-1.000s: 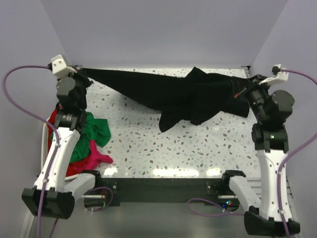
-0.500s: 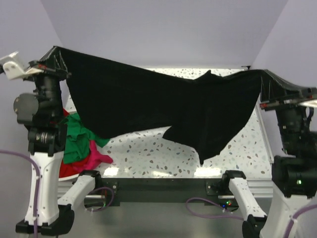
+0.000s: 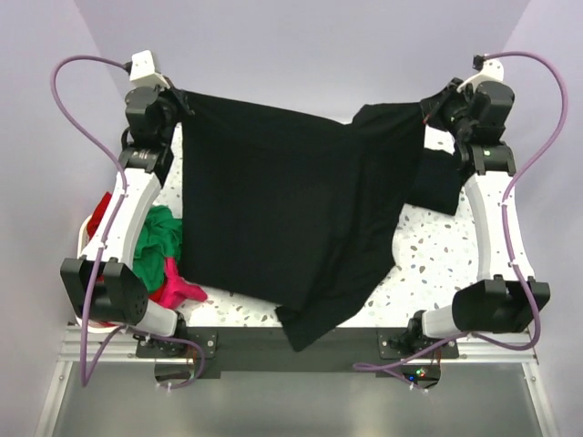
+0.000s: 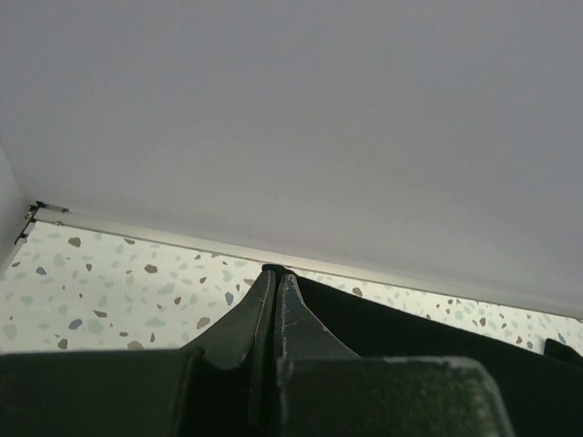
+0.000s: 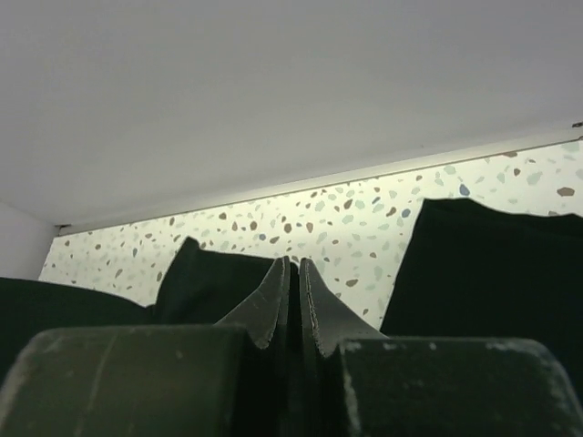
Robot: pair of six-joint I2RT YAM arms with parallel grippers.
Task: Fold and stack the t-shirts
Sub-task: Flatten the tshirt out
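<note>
1 black tee, top edge: L tool + R tool | hem nr table front

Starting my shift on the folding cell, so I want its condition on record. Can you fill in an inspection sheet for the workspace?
surface: speckled table, mostly covered by cloth
job's things: black t-shirt stretched between both arms, lower edge hanging past the near edge; green shirt, magenta shirt and red shirt piled at the left
clutter: white basket rim beside the pile
grippers: left gripper and right gripper both shut on the black t-shirt
cables: purple cables loop free from each wrist
surroundings: plain pale walls; nothing else seen
</note>
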